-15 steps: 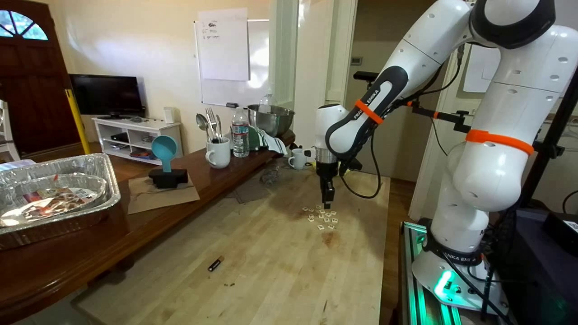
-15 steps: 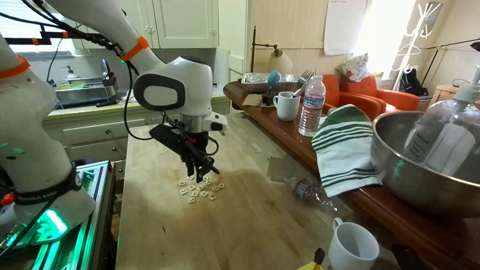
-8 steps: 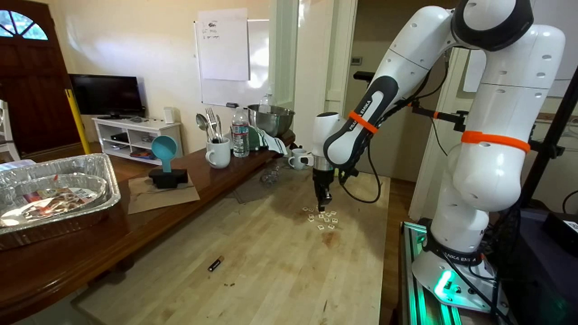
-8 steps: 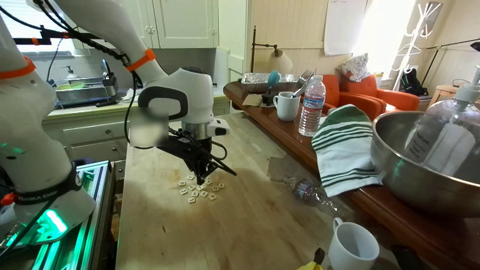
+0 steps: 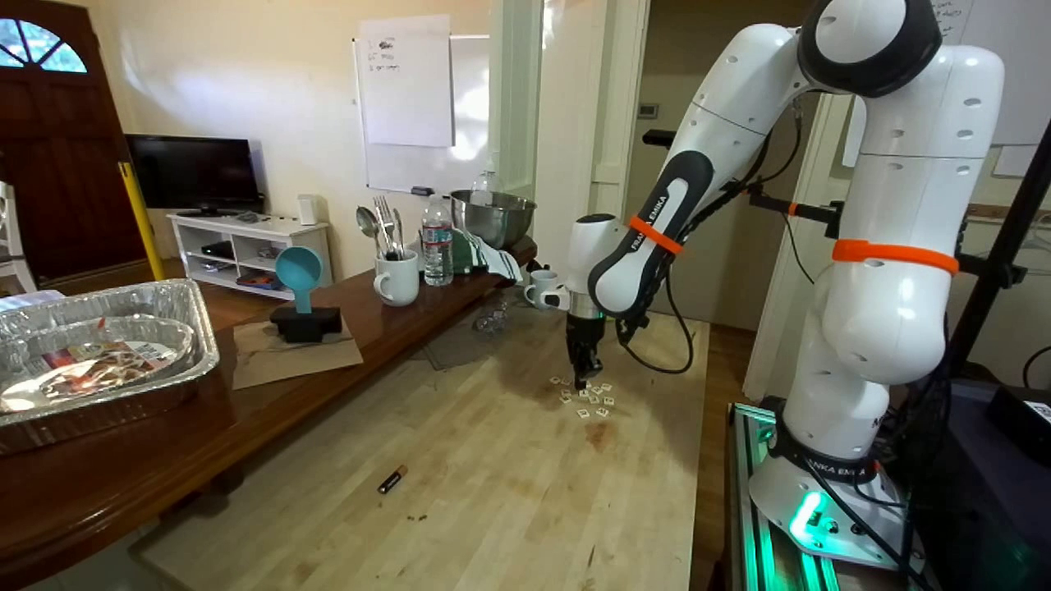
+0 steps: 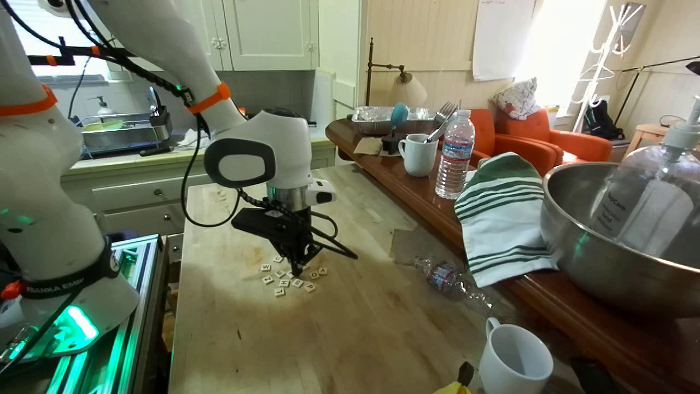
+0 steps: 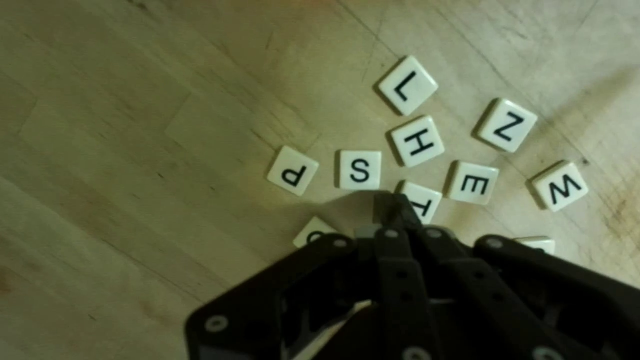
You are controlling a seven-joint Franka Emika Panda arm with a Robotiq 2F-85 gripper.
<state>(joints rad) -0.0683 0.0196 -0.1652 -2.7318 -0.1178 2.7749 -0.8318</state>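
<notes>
A pale wooden tabletop point(image 5: 509, 492) stretches out under my arm point(image 5: 731, 90), bordered by a dark wooden ledge point(image 5: 123, 476). On that ledge I see a foil tray point(image 5: 172, 300), a white mug of cutlery point(image 5: 396, 281), a water bottle point(image 5: 438, 246), a striped towel point(image 6: 500, 219) and a metal bowl point(image 6: 618, 279) with a pump bottle point(image 6: 651, 213) inside. A battery point(image 5: 392, 479) lies on the tabletop, well apart from where I'm working; near the ledge are a clear bottle point(image 6: 448, 276) on its side and a second white mug point(image 6: 517, 355).

My gripper point(image 7: 394, 207) points down, low among a scatter of white letter tiles point(image 6: 284, 283), its fingers together. On the wrist feed its tips overlap a corner of the T tile point(image 7: 425, 197); I can't tell whether they touch it. Just above the tips sits the S tile point(image 7: 360, 170), with the P tile point(image 7: 292, 171) left of it. The H tile point(image 7: 418, 141) lies above the T tile, and the L tile point(image 7: 408, 86) higher again. To the right I have the E tile point(image 7: 472, 183), the Z tile point(image 7: 507, 125) and the W tile point(image 7: 560, 186). More tiles are partly hidden behind the gripper.
</notes>
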